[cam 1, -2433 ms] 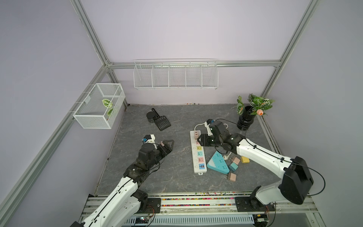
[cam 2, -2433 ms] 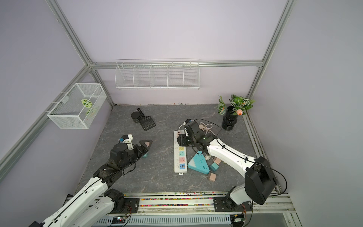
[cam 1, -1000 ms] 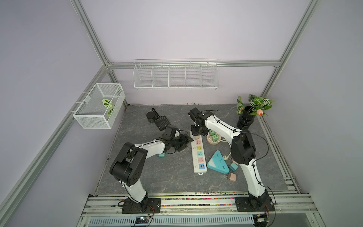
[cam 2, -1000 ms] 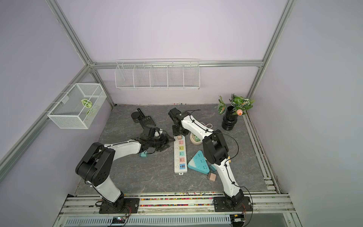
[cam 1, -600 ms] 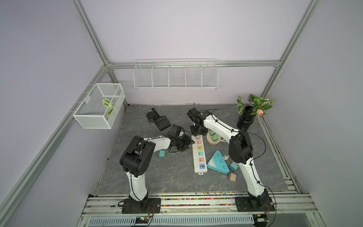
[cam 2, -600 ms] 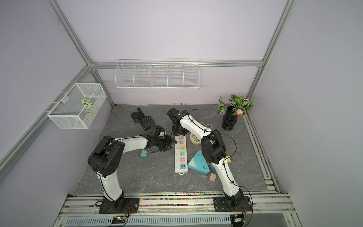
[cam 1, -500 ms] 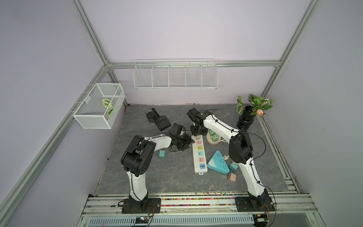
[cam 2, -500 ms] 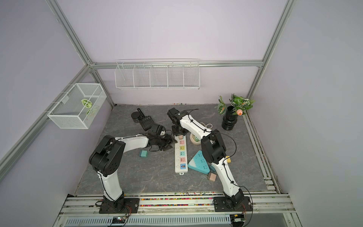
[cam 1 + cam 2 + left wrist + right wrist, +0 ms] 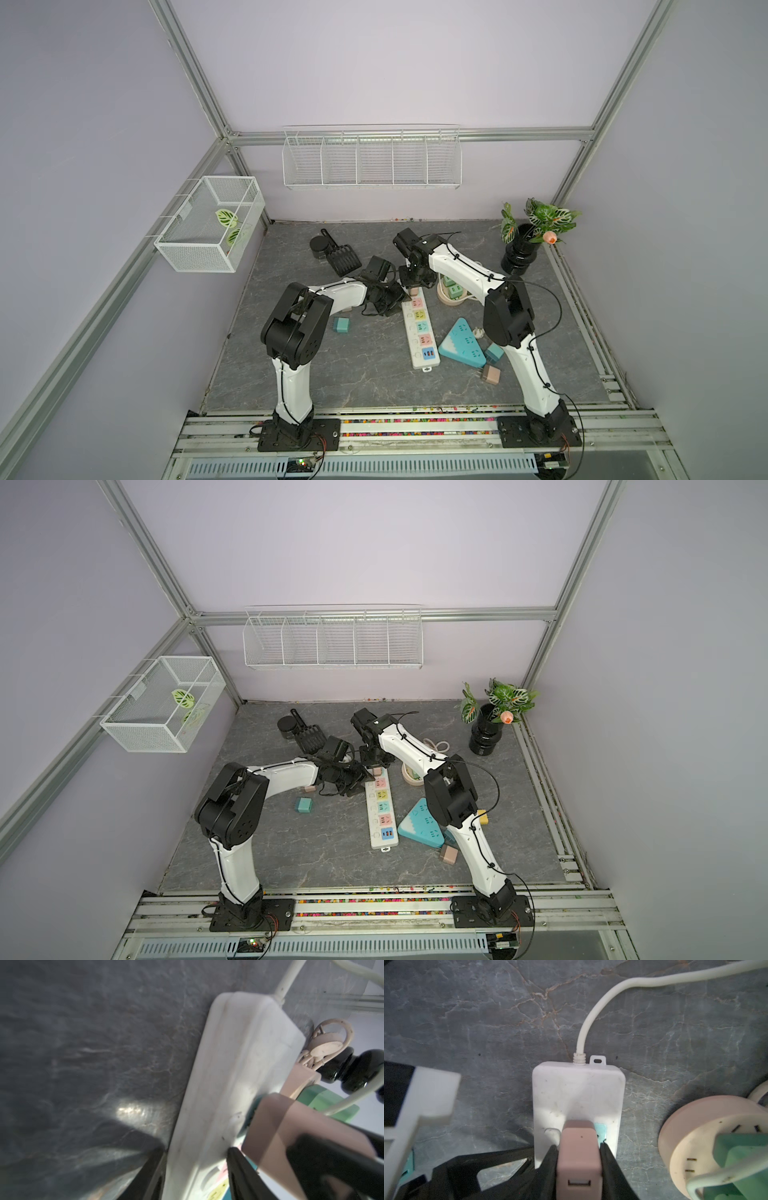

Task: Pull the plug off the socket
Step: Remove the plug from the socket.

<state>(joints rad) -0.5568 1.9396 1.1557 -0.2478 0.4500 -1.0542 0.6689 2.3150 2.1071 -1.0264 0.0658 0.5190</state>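
Note:
A white power strip [image 9: 420, 328] [image 9: 381, 812] lies lengthwise mid-table; it is the socket. A pink cube plug [image 9: 578, 1157] [image 9: 291, 1126] sits in its far-end outlet, next to the cord. My right gripper [image 9: 578, 1146] reaches down from behind and is shut on the plug, one black finger on each side [image 9: 413, 282]. My left gripper [image 9: 196, 1151] comes in from the left [image 9: 397, 295] and straddles the strip's far end [image 9: 239, 1064]. Its fingers press the strip's two long edges.
A round pink socket with a green plug [image 9: 695, 1147] [image 9: 451, 291] sits just right of the strip's far end. Other items: teal triangular socket [image 9: 463, 343], teal cube [image 9: 341, 325], pink cube [image 9: 491, 372], black scoop [image 9: 343, 257], potted plant [image 9: 519, 257].
The left gripper slid right to the strip's far end and its fingers narrowed onto the strip. The right gripper's fingers closed on the pink plug.

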